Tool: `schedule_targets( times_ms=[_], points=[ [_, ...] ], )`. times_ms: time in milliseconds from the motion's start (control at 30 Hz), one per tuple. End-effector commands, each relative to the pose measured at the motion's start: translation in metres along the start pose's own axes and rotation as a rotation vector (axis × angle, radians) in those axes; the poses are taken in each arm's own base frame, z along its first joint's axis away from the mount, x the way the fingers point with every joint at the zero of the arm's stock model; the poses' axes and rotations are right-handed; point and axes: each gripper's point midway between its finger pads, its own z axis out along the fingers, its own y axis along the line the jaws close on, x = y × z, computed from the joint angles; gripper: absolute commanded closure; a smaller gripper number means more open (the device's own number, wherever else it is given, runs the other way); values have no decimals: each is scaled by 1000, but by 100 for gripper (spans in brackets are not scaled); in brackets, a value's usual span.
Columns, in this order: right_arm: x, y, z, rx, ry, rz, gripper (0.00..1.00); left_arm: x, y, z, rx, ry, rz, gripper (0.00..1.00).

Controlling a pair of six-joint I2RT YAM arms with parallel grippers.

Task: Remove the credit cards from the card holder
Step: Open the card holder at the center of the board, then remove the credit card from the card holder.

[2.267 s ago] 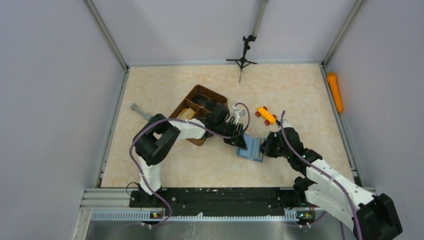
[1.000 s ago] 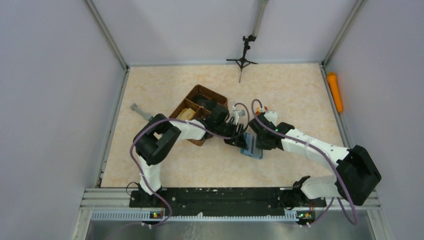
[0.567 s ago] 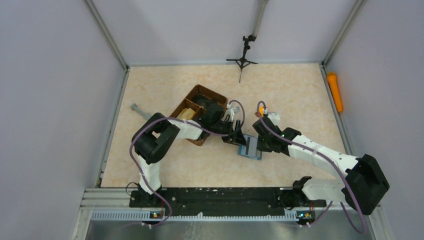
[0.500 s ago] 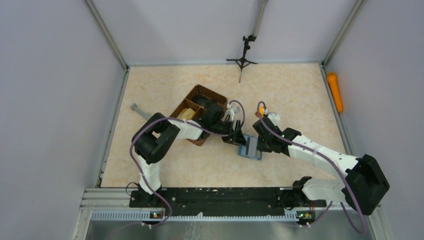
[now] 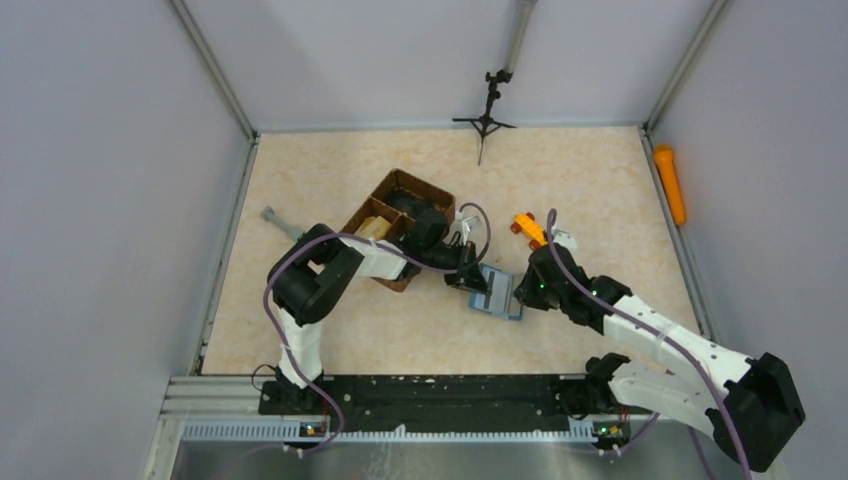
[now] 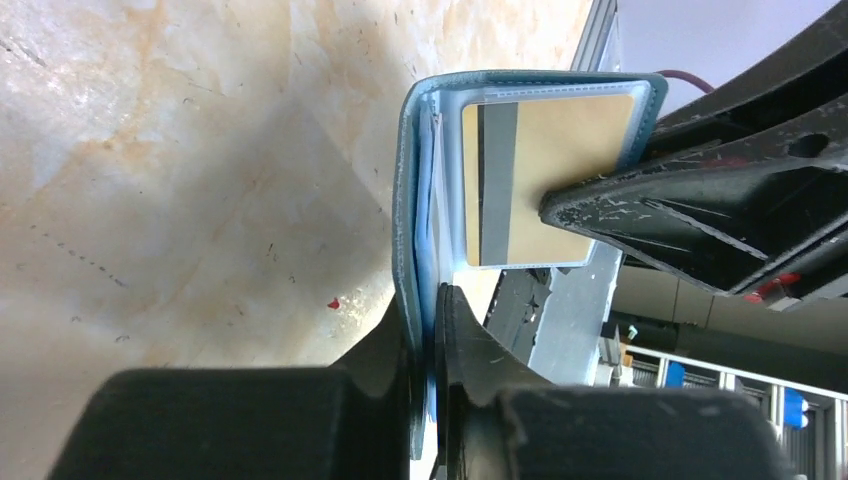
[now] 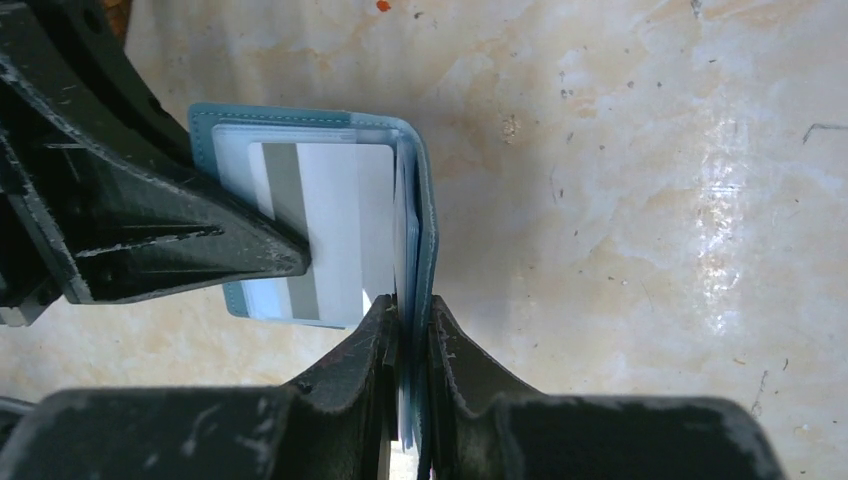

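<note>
The card holder (image 5: 496,293) sits to the right of the basket (image 5: 400,178) and a little nearer the arms, off the basket's near-right corner. It is open and both grippers hold it.

The left gripper (image 5: 473,280) reaches past the basket's right side and is clamped on the flap nearer the basket. In the left wrist view its fingers (image 6: 455,330) are nearly together, with only the teal cover and the light blue pockets of the card holder (image 6: 410,200) between them. That flap shows edge-on here.

The right gripper (image 5: 523,290) is on the side of the card holder away from the basket and is clamped on the other flap. In the right wrist view its fingers (image 7: 375,345) pinch the folded edge of the card holder (image 7: 425,200), with almost no gap.

The two flaps stand at a sharp angle to each other. From the left wrist, the far flap faces the camera, with a tan card (image 6: 550,160) bearing a grey stripe behind a clear pocket. A finger (image 6: 640,215) of the right gripper presses on that card. From the right wrist, the other flap shows a white card (image 7: 340,215) with a grey stripe in its pocket, and a finger (image 7: 200,250) of the left gripper touches it. Both cards are in their pockets.

An orange toy (image 5: 530,228) lies right of the basket, just beyond the right gripper.
</note>
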Motion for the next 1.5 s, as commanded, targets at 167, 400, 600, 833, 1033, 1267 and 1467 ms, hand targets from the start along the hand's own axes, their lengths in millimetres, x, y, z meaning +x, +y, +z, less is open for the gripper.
schedule_targets(
  times_ms=[167,400,600,833,1033,1267,1467],
  points=[
    [-8,-34,-3,117,-30,43,36,-20,-13,-16,71,-75,43,97],
    [-25,-33,-25,102,-86,29,35,-23,-7,-20,18,-88,58,97],
    [-24,49,-52,-372,-51,-53,53,-24,5,-21,-48,-89,56,100],
    [-7,97,-47,-533,61,-85,66,-23,2,-20,-26,-84,58,100],
    [1,78,-10,-361,106,-68,68,-22,-9,-21,31,-83,69,100],
    [-4,31,11,-150,62,-55,69,-23,-29,-23,135,-100,90,100],
    [-15,31,0,-285,11,4,61,-24,-51,-29,256,-113,112,100]
  ],
)
